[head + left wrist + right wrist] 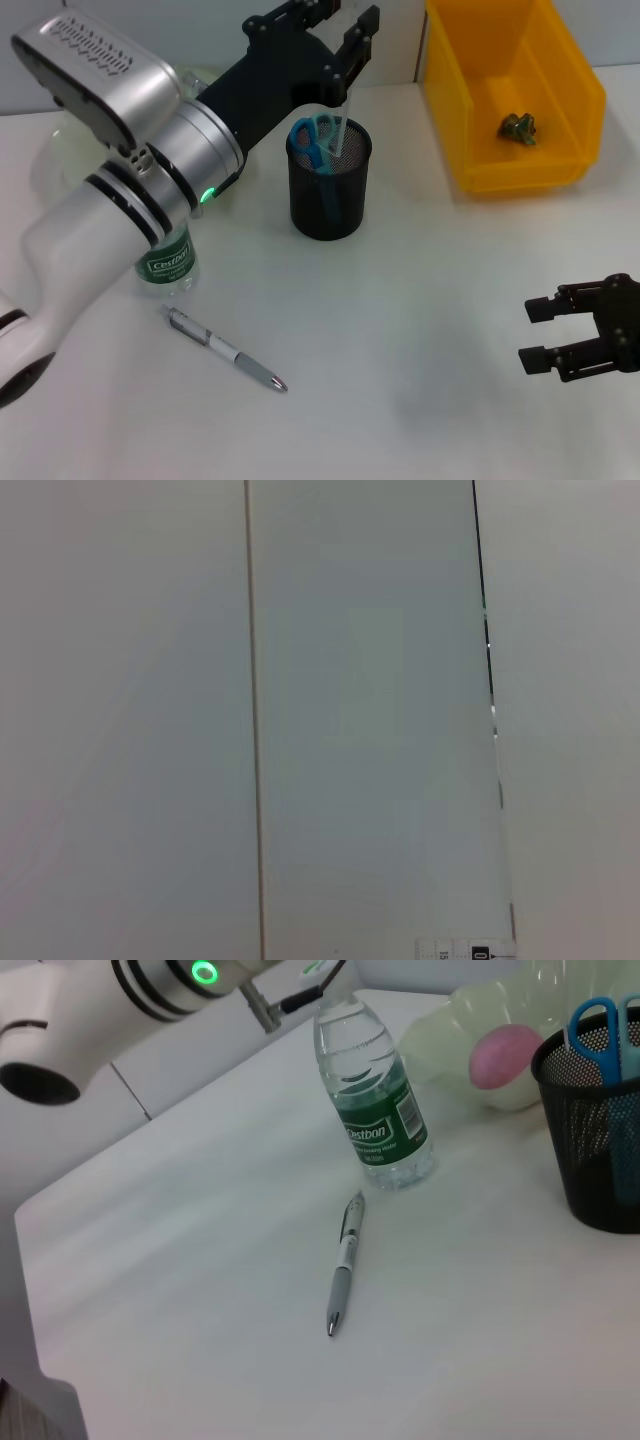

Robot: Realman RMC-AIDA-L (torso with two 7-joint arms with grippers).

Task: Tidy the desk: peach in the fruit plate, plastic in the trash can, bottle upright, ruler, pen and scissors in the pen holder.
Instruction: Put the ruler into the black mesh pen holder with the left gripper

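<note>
I see my left claw above the pen holder, fingers partly closed, gripping the ruler; the ruler stands in the holder beside the scissors. The right claw hangs open over the desk (idle). The pen lies near the upright bottle.

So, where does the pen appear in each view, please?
Head view: the pen lies on the desk, lower left, below the bottle.
Left wrist view: not in it.
Right wrist view: pen at centre, tip nearest the camera.
Shared landmark: the bottle.
</note>
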